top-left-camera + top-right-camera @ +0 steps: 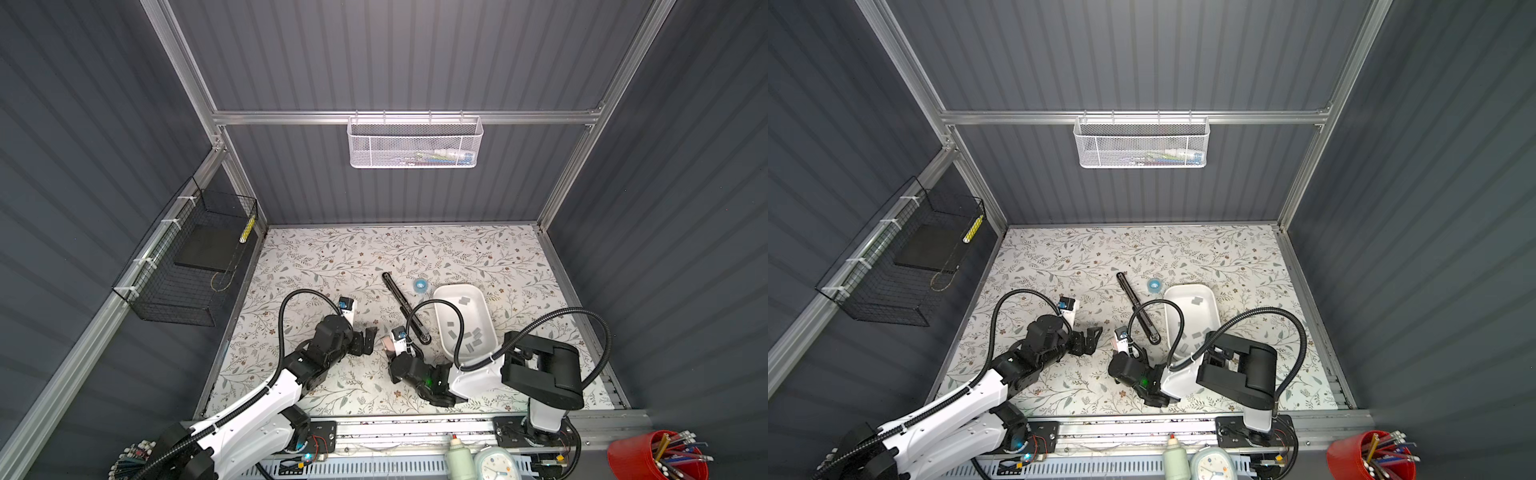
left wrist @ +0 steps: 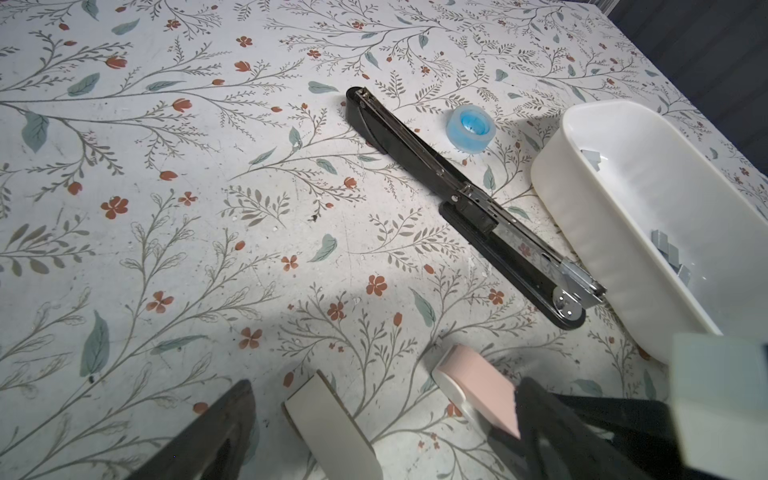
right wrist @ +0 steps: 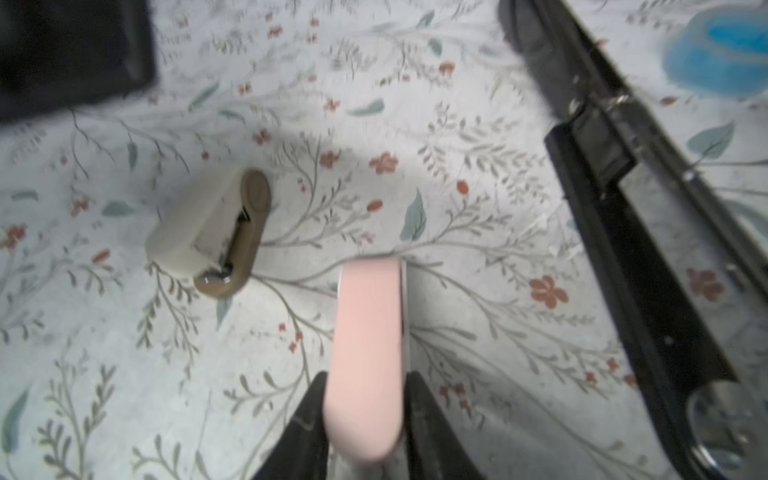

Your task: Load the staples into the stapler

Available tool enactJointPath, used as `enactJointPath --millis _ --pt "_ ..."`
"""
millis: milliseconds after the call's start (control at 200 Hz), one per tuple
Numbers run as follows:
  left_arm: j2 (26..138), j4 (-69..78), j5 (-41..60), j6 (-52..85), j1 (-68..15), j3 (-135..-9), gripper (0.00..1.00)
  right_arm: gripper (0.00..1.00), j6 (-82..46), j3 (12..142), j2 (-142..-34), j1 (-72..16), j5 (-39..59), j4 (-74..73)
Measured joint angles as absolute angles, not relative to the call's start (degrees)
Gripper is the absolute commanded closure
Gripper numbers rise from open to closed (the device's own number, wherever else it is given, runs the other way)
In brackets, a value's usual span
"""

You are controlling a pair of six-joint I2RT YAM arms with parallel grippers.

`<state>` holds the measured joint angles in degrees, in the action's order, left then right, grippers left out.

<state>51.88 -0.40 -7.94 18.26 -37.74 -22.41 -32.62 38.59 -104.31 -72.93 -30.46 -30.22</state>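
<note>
The black stapler [image 1: 405, 309] [image 2: 457, 195] lies opened out flat on the floral table, beside a white tub [image 1: 438, 320] [image 2: 582, 216]. Several grey staples [image 1: 473, 336] [image 2: 665, 249] lie inside the tub. My left gripper [image 1: 370, 336] [image 2: 386, 380] hangs open just left of the stapler's near end. A white-and-tan block [image 2: 328, 424] [image 3: 208, 232] shows between its fingers. My right gripper [image 1: 388, 345] [image 3: 368, 374] faces it, its black fingers pressed against both sides of a pink, white-edged oblong piece [image 3: 365, 332] [image 2: 473, 390].
A blue tape roll [image 1: 420, 285] [image 2: 471, 126] stands near the stapler's far half. The right arm's cable [image 1: 453, 316] loops over the tub. A white mesh basket [image 1: 415, 143] hangs on the back wall and a black wire basket [image 1: 187, 266] on the left wall.
</note>
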Motion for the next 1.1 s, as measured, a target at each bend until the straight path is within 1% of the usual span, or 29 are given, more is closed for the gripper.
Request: enactJointPath --millis 80,165,260,365,475,580,710,845,961,1101 --pt "51.7 -0.4 -7.9 18.3 -37.7 -22.4 0.02 0.6 -32.1 38.7 -103.4 -72.9 -29.4 -26.6" --pt "51.5 -0.5 -8.0 18.4 -37.7 -22.5 0.02 0.52 -31.4 39.1 -101.0 -72.9 -28.4 -22.8" --pt "51.5 -1.1 -8.3 18.5 -37.7 -22.9 0.01 0.49 -30.4 40.5 -98.6 -72.9 -27.8 -20.3" --pt "51.5 -2.4 -10.4 18.5 -37.8 -24.3 0.0 0.5 -29.8 41.6 -96.7 -72.8 -27.3 -19.6" --pt "51.7 -2.7 -14.7 19.1 -37.8 -25.9 0.0 0.56 -30.0 40.8 -95.0 -72.8 -27.5 -19.0" --pt "53.3 -2.5 -15.9 19.7 -36.0 -27.0 0.0 0.61 -31.1 38.8 -92.7 -72.8 -28.4 -17.5" --pt "53.5 -1.7 -12.8 20.4 -32.1 -26.7 0.0 0.63 -33.8 37.4 -90.8 -72.8 -30.3 -14.2" --pt "48.8 0.3 -10.2 20.2 -31.6 -23.4 0.0 0.63 -38.3 37.1 -91.1 -72.8 -31.9 -10.5" --pt "47.8 1.0 -8.3 20.1 -31.6 -23.1 0.0 0.63 -41.3 37.9 -94.0 -72.8 -32.6 -7.6" --pt "49.0 2.3 -5.7 19.9 -31.6 -23.1 0.0 0.63 -42.5 43.2 -99.9 -72.8 -33.2 -4.6"
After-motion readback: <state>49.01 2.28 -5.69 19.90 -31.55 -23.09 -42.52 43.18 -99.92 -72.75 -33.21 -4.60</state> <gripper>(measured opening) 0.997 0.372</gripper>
